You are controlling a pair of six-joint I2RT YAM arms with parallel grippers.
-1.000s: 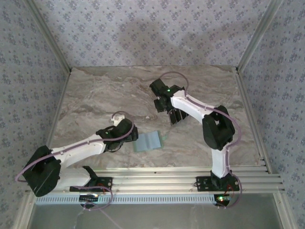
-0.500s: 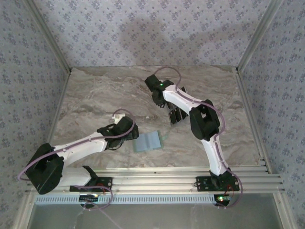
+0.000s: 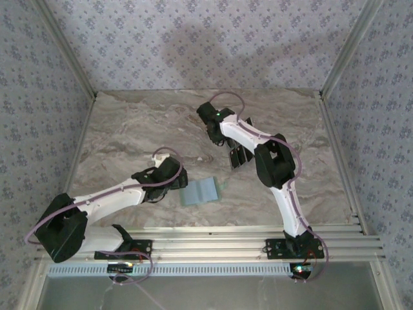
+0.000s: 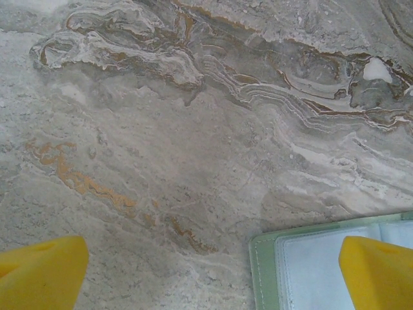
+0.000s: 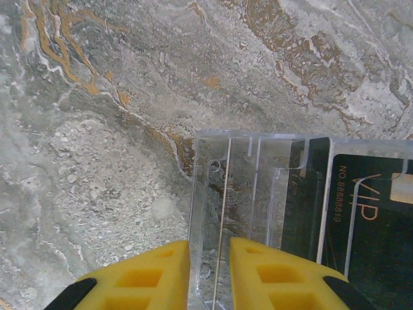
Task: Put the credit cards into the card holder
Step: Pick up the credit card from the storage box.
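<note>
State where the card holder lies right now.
In the top view the card holder lies on the table near its front edge, roughly central, beside the left gripper.

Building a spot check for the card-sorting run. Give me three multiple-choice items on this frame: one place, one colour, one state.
1. Where does the card holder lie?
A) flat on the table, right beside the left gripper
B) at the table's far left corner
C) on top of the clear stand

2. What colour is the card in the clear stand?
A) white
B) black
C) red

3. How do the left gripper's fingers stand?
A) shut on a card
B) shut on nothing
C) wide open

Answers:
1 A: the top view shows it on the marble next to the left gripper.
2 B: the right wrist view shows a black face with gold VIP lettering.
3 C: the left wrist view shows the yellow fingers far apart, gripping nothing.
</note>
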